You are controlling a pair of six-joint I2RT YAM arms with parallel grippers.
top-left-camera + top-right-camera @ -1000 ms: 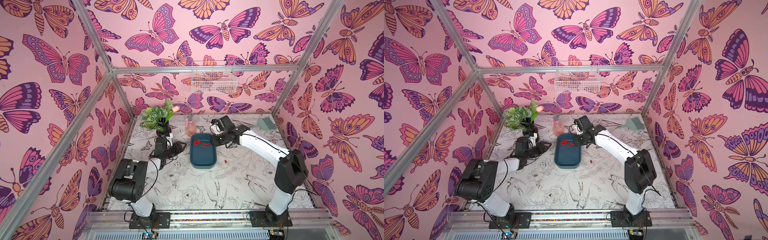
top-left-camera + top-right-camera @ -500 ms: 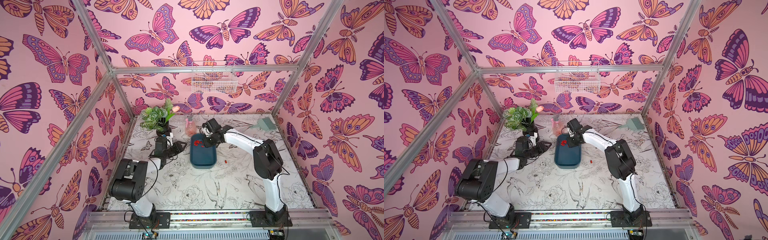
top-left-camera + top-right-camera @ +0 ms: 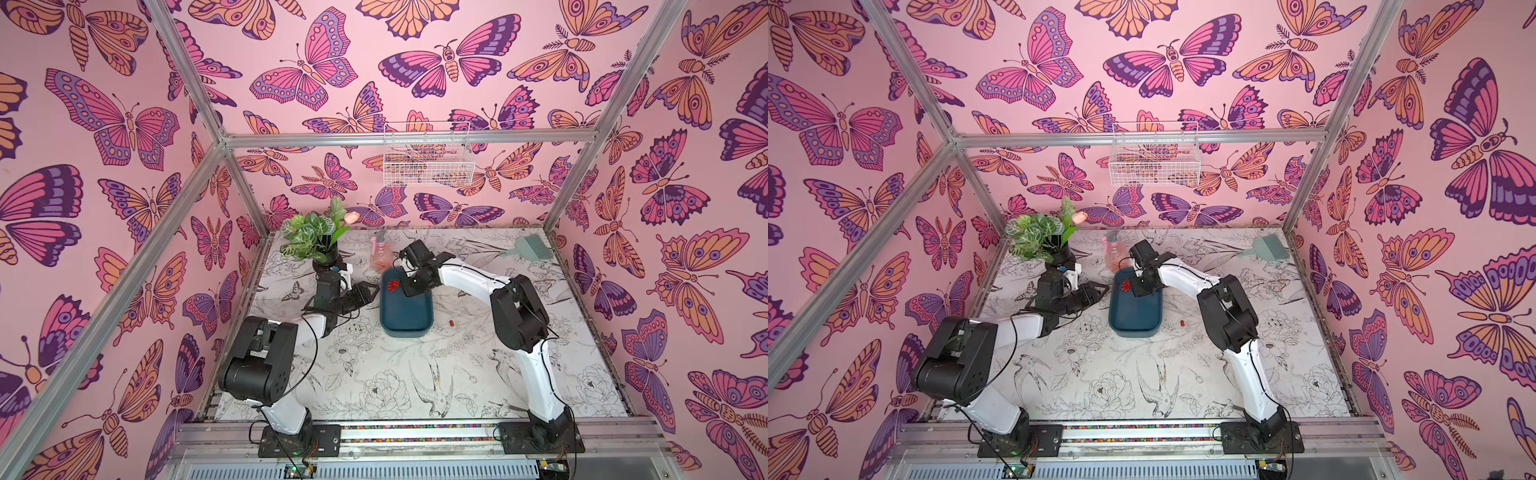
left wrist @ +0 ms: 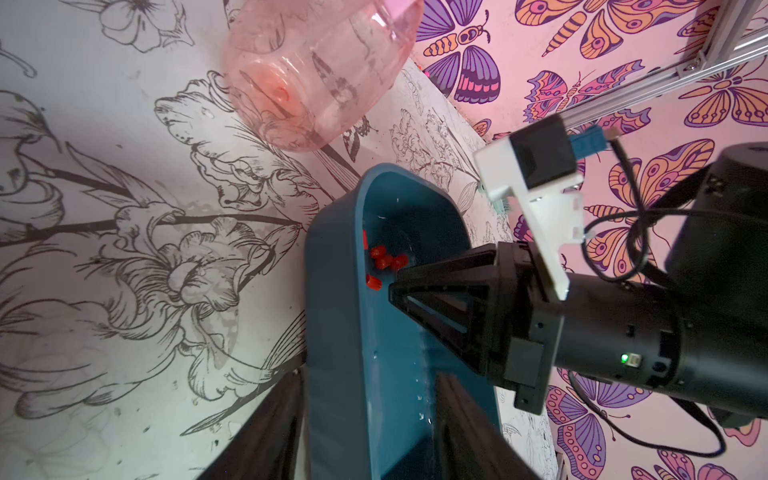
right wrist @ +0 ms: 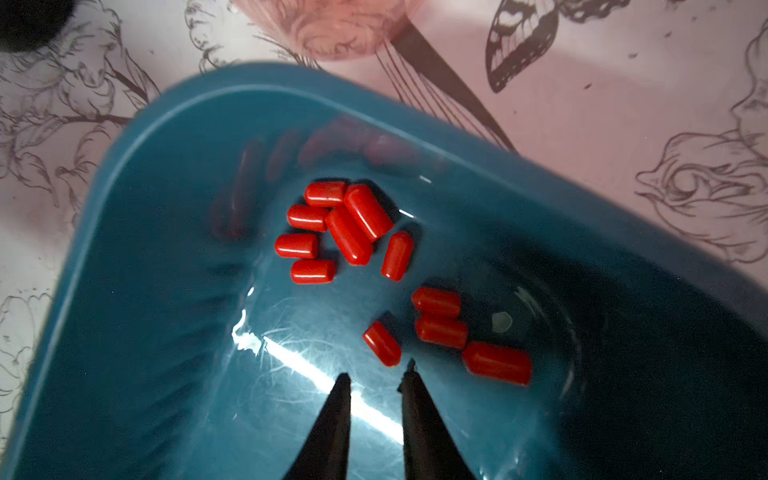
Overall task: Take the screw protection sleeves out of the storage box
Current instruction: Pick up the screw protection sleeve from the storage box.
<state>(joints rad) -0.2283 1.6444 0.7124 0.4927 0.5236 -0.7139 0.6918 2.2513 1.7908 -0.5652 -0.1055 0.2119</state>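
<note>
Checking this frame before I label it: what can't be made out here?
Red sleeves: too small to count in both top views.
Same sleeves, left wrist view: the right gripper covers part of the pile.
Wire basket, top views: too far and fine-meshed to tell whether anything lies inside.
Spray bottle: its top is cut off by the edge in both wrist views.

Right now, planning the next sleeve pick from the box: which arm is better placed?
Right. The right gripper hovers open just short of a sleeve in the storage box; the left gripper hangs just outside its rim.
</note>
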